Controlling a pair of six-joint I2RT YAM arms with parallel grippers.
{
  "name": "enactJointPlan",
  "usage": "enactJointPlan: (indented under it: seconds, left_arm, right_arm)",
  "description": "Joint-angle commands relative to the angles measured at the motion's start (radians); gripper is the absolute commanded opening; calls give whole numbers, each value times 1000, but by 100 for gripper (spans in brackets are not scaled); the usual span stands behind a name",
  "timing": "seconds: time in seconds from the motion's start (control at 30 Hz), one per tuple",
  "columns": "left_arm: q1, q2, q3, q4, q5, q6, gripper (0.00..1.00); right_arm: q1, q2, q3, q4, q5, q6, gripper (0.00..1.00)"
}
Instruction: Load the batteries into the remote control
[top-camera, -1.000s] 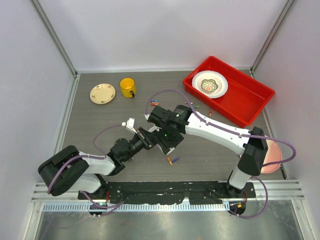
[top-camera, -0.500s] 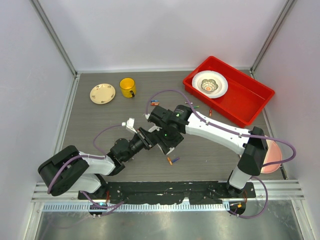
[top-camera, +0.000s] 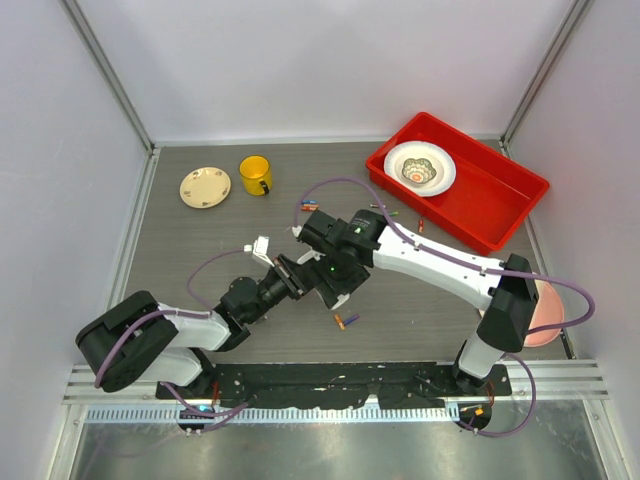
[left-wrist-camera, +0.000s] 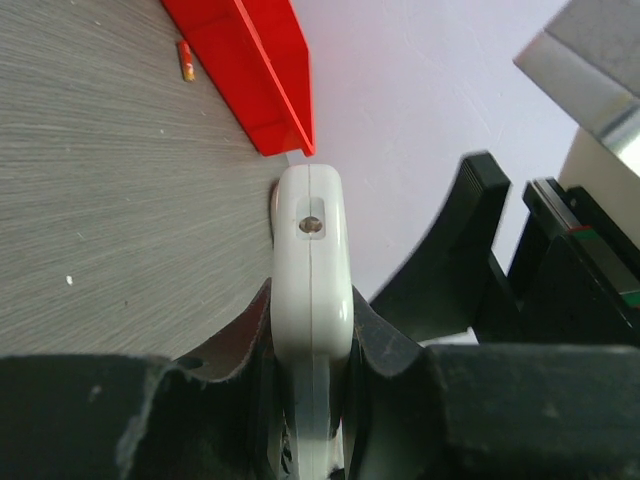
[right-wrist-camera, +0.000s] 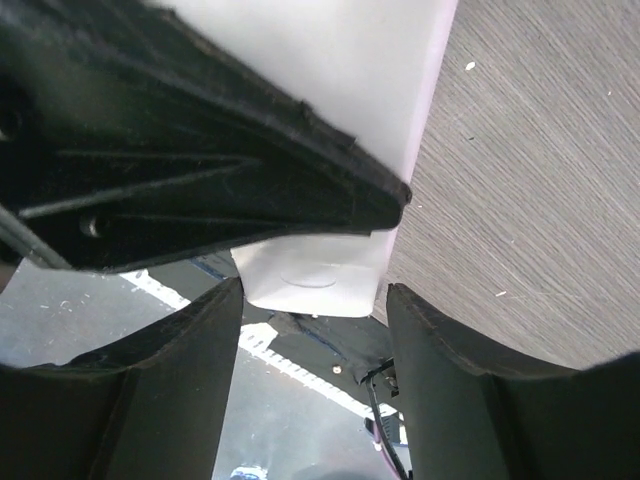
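Observation:
My left gripper (left-wrist-camera: 310, 400) is shut on the white remote control (left-wrist-camera: 310, 250), which I see edge-on, held above the table. In the top view the left gripper (top-camera: 298, 273) meets my right gripper (top-camera: 335, 282) at mid-table, and the remote is hidden between them. In the right wrist view my right gripper (right-wrist-camera: 314, 335) is open, its fingers (right-wrist-camera: 170, 380) on either side of the remote's white end (right-wrist-camera: 318, 280). I cannot tell whether they touch it. Batteries lie loose: a pair (top-camera: 346, 321) just in front of the grippers, others (top-camera: 391, 213) near the red tray, and one (left-wrist-camera: 185, 60) in the left wrist view.
A small white cable clip sits on my arm, left of the grippers. A red tray (top-camera: 495, 205) holding a white bowl (top-camera: 419, 168) stands at the back right. A yellow cup (top-camera: 255, 175) and a cream saucer (top-camera: 205, 186) stand at the back left. A pink plate (top-camera: 545, 305) lies at the right edge.

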Motion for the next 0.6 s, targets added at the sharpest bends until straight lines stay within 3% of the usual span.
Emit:
enactJointPlan:
  seconds: [0.0,0.13,0.57]
  left_arm:
    - [-21,-20,23,346,72,-36,0]
    - [-21,-15,26,346,72,-33,0]
    - [-21,22,30,345,63,-30,0]
  right_arm:
    - [-25,-33,1,86,68,9,68]
    - [-27,-33,6,86,58,13,78]
    - [-28,-77,92,102,32,41,86]
